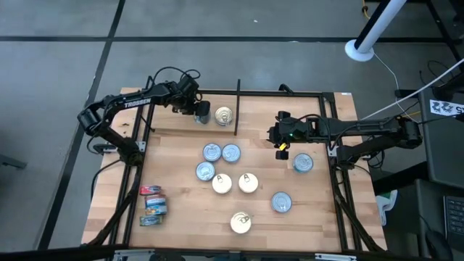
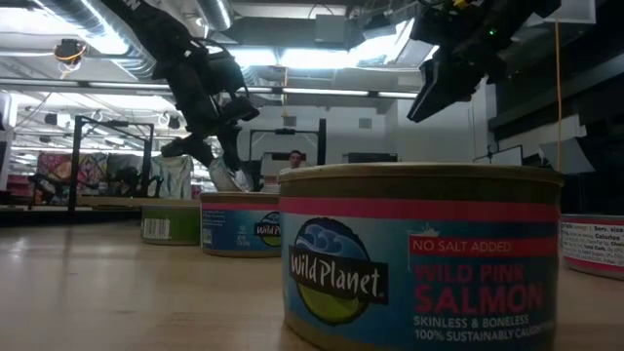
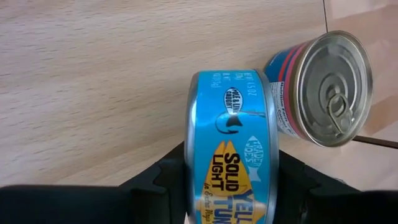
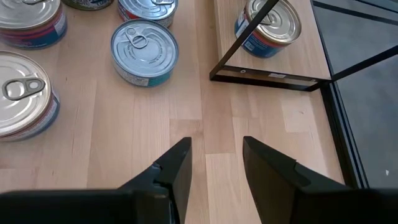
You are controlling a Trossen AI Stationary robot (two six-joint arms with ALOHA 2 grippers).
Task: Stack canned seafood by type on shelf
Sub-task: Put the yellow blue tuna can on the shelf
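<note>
Currently left end effector (image 3: pixel 231 186) grips a blue tuna tin (image 3: pixel 231 149) on edge near the shelf's (image 1: pixel 181 217) divider, beside a gold-top tin (image 3: pixel 326 87). Right end effector (image 4: pixel 211 165) open, empty, near the right edge.

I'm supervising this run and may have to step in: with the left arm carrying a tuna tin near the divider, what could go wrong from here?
The left gripper grips the blue tuna tin on edge by its flat faces; it might slip or land tilted. The pull-tab tin sits close beside it and could get knocked. The right gripper, open and empty, hovers over bare board.
</note>
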